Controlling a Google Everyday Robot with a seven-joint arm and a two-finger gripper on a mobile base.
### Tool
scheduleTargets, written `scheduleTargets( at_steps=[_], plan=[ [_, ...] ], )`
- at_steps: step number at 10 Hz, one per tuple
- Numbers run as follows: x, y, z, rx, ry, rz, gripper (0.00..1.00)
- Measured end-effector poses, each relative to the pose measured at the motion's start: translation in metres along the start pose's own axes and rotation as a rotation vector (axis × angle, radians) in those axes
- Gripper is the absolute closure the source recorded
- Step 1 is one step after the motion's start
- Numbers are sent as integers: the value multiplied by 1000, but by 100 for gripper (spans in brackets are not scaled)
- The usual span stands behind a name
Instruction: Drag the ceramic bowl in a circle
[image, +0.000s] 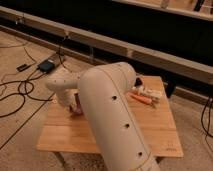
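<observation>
Bowl first, though little of it shows: only a dark reddish sliver (77, 109) peeks out beside the arm, on the left half of the tabletop (150, 135). Going by bulk, the white arm (112, 120) fills the middle of the view, sweeping up from the bottom edge and bending left over the wood; it hides most of what matters. The tabletop, a pale wooden square, has bare wood to the right of the bowl and toward its near edge, while its left edge lies closer. The claw (75, 104) sits at the arm's tip, directly over or against the bowl; its fingers are pressed together, and whether they pinch the rim cannot be told, since the wrist covers the contact. The bowl being round, no axis favours any direction, so the circle probably depends on keeping that contact while curving toward the open right side, away from the left edge. Well to the right of the bowl, near the far edge, lie a small white block (147, 91) and an orange carrot-like thing (141, 99).
</observation>
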Motion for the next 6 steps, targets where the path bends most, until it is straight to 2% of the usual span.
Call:
scheduleTargets(
  at_steps=[2,4,6],
  plan=[
    [25,39,-2,-88,6,-35,100],
    [48,48,-6,-126,13,-27,100],
    [65,38,-7,-140,8,18,100]
  ],
)
